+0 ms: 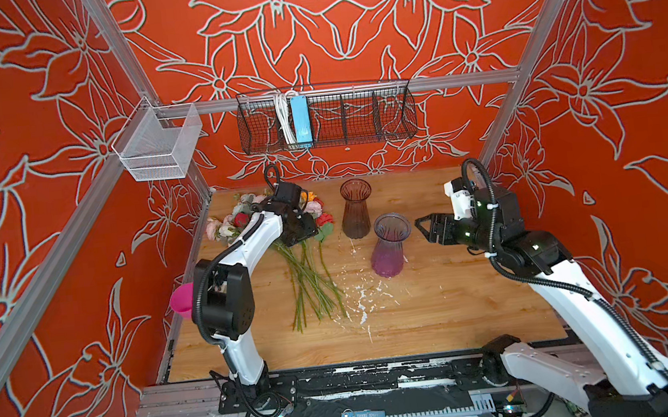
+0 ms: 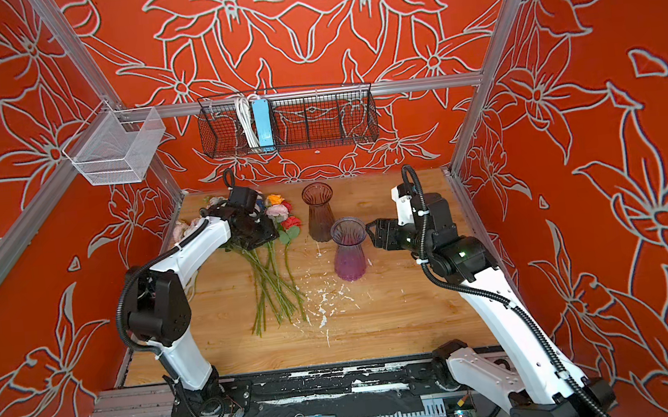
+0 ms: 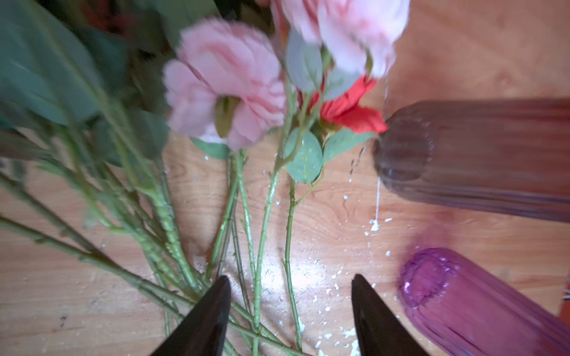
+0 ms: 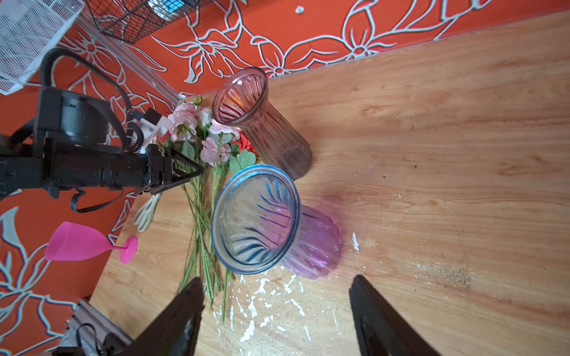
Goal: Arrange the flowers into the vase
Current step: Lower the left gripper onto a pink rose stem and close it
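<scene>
step in hand: picking a stem off the pile; nothing is in a vase yet. my left claw (image 3: 291, 279) hangs over the flowers (image 3: 225, 86), jaws fairly wide apart & gripping nothing. a few green stems (image 3: 263, 231) run under the gap btw the tips, but whether the tips touch the table (image 1: 459, 310) or sit above it i can't tell, the wrist view is too blurred. the flowers lie flat on the table, blooms toward the back wall, stems fanning toward my base, left of both vases. a red bloom (image 3: 351, 108) at the bunch's edge lies right by the foot of the brown vase (image 1: 355, 211). my right claw (image 4: 276, 279) is wide open & empty, just beside the rim of the purple vase (image 1: 390, 250). both vases stand upright & empty, the purple one nearer my base. next move, i reckon: lower the left claw so only one stem sits btw the jaws, close, then lift w/o dragging the neighbours, since the stems cross each other lower down. after that the cut end has to go over a vase mouth, and the right claw prob should steady that vase so it doesn't tip.
</scene>
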